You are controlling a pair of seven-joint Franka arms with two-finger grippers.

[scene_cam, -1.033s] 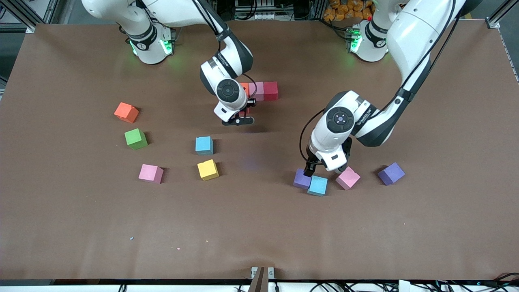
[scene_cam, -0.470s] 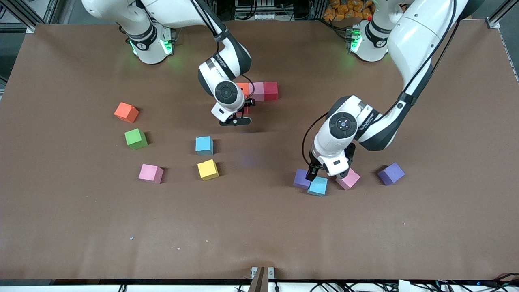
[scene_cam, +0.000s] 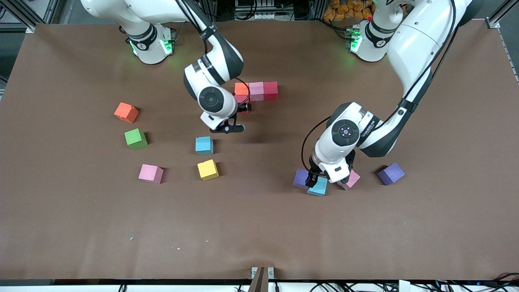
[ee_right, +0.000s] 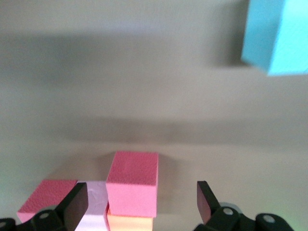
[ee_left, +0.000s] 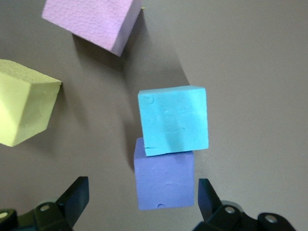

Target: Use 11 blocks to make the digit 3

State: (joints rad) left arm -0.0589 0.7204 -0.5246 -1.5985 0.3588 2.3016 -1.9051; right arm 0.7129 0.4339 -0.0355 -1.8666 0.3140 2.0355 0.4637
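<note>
1. Bare brown table (scene_cam: 259, 231) nearest the front camera.
2. Left gripper (scene_cam: 314, 178), fingers spread, empty, over touching matte light blue cube (scene_cam: 318, 187) and purple cube (scene_cam: 300, 177).
3. Right gripper (scene_cam: 237, 117), open, empty, near the orange-pink-red row (scene_cam: 256, 91).

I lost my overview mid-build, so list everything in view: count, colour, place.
row: 3, row orange, row pink, row red, touching, toward the bases.
lone red block: 1, red, against the row orange, nearer the camera.
loose blocks: 5, loose orange, green cube, loose pink, loose light blue, loose yellow, toward the right arm's end.
pair: 2, pair purple, pair light blue, touching, toward the left arm's end.
side pink, outer purple: 1 each, beside the pair.
hidden yellow: 1, near the pair, left wrist view only.
table: 1, brown.
left hand: open, over the pair.
right hand: open, by the lone red block.
</note>
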